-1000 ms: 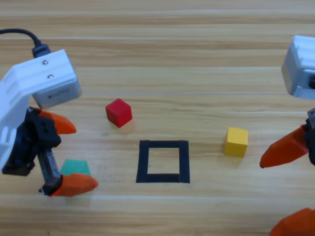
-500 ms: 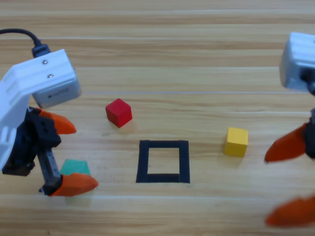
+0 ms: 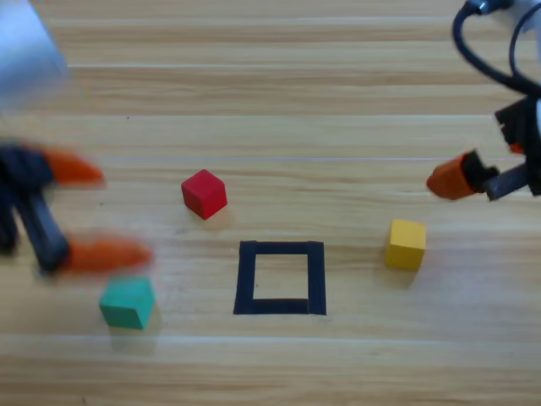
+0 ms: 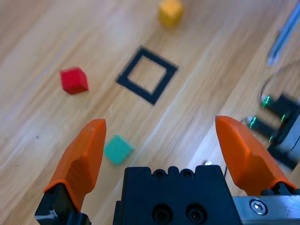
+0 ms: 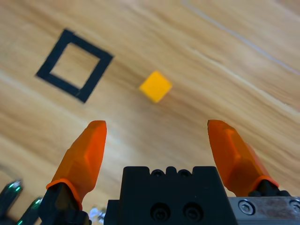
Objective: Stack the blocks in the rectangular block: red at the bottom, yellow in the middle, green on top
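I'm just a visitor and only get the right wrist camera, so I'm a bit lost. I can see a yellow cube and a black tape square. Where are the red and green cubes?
Observer: From overhead, the red cube sits on the table just outside the tape square, beyond its upper left corner.
Operator: And the green one?
Observer: The green cube lies farther left, about level with the square's lower edge and also outside it.
Operator: Is the other arm holding anything?
Observer: No. The left gripper is open and empty, with the green cube on the table beyond its jaws.
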`<move>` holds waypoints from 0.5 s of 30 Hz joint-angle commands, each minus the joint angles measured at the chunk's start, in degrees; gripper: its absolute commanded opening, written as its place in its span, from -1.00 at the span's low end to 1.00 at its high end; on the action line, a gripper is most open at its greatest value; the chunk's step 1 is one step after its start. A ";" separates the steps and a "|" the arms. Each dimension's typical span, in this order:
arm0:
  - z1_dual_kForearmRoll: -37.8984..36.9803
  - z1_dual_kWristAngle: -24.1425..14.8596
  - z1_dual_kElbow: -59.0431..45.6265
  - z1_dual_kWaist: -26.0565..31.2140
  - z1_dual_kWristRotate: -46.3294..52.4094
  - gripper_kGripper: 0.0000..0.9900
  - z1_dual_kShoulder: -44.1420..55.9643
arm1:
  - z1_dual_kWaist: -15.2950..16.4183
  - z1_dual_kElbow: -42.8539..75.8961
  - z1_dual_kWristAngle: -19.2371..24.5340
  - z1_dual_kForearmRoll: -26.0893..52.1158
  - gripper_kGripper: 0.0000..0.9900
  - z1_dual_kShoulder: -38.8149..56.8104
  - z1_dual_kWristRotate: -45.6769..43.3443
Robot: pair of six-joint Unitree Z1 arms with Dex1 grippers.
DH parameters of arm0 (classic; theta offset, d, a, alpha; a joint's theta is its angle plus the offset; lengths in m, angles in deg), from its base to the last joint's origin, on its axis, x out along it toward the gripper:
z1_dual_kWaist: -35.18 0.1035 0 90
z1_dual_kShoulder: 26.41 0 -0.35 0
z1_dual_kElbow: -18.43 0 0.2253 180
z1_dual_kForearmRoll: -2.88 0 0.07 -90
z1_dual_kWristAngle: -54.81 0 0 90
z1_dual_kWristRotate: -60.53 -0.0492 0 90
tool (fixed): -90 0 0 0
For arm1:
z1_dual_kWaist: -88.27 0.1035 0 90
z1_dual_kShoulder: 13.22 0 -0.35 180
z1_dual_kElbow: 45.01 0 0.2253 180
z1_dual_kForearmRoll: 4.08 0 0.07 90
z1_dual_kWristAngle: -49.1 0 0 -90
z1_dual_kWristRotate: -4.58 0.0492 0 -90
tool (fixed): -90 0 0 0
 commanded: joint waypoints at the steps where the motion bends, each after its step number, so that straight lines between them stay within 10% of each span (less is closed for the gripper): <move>1: 9.66 -6.41 18.63 -0.84 8.42 0.99 -2.39 | -0.32 -0.18 2.34 0.28 0.92 -3.91 6.78; 8: 37.96 -8.69 56.68 5.32 23.01 0.92 -28.32 | -2.07 -4.13 0.76 -0.25 1.00 -10.42 21.72; 15: 46.22 -5.00 65.21 10.06 28.64 0.92 -38.07 | -6.91 -6.77 -4.60 -0.42 1.00 -19.64 30.24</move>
